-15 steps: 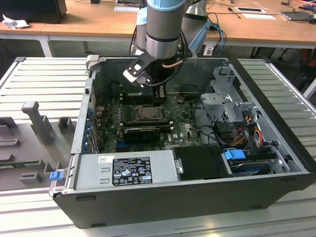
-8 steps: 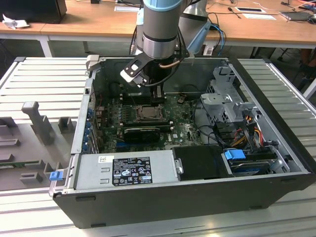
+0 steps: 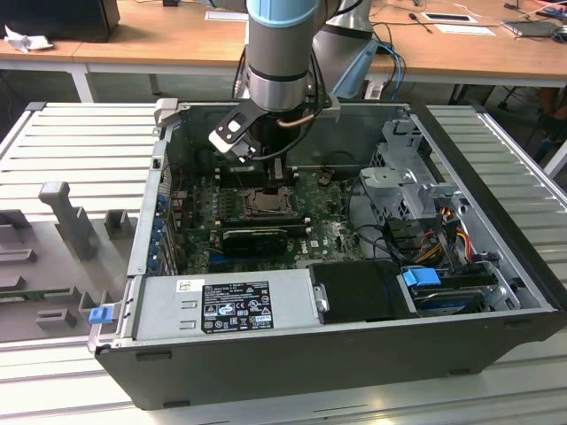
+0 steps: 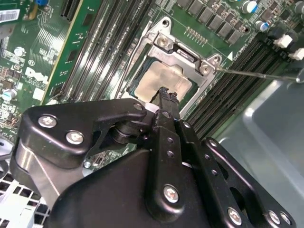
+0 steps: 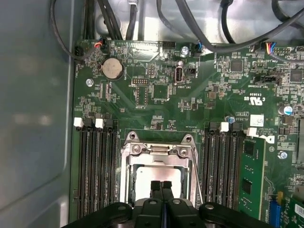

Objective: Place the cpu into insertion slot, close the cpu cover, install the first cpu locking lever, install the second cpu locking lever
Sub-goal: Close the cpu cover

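The gripper (image 3: 276, 181) is hanging straight down from the arm (image 3: 279, 53) into the open computer case (image 3: 354, 372). Its two fingers are clenching flat against each other, with nothing showing between them. In both wrist views the joined fingertips (image 4: 166, 93) (image 5: 161, 185) are hovering over the pale metal face of the cpu (image 4: 164, 77) (image 5: 141, 176); whether they are pressing on it I cannot tell.

The cpu is sitting in the insertion slot (image 3: 264, 205), which in the exterior view is lying at about 6 o'clock from the fingertips, just beside them. The cpu cover (image 4: 186, 51) (image 5: 159, 151) is lying flat over the slot, and the cpu is showing through its square opening. A thin wire locking lever (image 4: 256, 74) (image 5: 195, 171) is running along one side of the cover, and in the second wrist view a second lever is reaching out past the cover's corner.

Rows of memory slots (image 5: 95, 166) are flanking the slot on the green motherboard (image 5: 190, 104). In the exterior view the power supply (image 3: 230, 305) is sitting at 6 o'clock from the slot, well apart.
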Robot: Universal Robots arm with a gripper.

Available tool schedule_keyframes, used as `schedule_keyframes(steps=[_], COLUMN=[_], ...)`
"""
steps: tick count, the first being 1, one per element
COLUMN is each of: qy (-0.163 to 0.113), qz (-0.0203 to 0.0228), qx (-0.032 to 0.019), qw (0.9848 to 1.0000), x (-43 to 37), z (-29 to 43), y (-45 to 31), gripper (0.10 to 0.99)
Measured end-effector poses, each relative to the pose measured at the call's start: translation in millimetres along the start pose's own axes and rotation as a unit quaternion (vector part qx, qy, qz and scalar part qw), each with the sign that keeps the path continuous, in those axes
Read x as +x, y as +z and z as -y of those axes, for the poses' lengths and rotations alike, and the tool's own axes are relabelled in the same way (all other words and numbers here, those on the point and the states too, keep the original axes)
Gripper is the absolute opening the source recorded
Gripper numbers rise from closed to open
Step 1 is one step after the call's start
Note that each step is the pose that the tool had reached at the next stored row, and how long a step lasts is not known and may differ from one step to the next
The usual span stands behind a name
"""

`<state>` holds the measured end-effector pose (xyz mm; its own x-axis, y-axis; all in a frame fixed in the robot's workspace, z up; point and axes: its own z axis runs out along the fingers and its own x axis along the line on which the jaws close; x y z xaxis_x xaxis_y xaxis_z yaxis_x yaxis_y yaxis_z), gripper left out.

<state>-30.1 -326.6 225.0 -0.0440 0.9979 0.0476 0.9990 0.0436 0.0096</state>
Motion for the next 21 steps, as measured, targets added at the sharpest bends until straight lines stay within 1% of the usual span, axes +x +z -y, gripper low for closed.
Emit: schedule_keyframes(steps=[2, 6, 9, 12, 15, 21], qy=[-0.003, -0.010, -0.012, -0.012, -0.012, -0.012], qz=[-0.0002, -0.0007, -0.0006, -0.0007, -0.0007, -0.0007], qx=[0.0002, 0.0005, 0.0006, 0.0005, 0.0006, 0.0006], qw=[1.0000, 0.9999, 0.9999, 0.9999, 0.9999, 0.9999], x=[-0.3, -0.3, -0.3, 0.0, 0.1, 0.0], z=[1.6, 8.1, 10.1, 15.9, 18.8, 20.8], y=[2.8, 7.9, 8.4, 8.8, 9.5, 13.4], gripper=[0.106, 0.106, 0.106, 0.106, 0.106, 0.106])
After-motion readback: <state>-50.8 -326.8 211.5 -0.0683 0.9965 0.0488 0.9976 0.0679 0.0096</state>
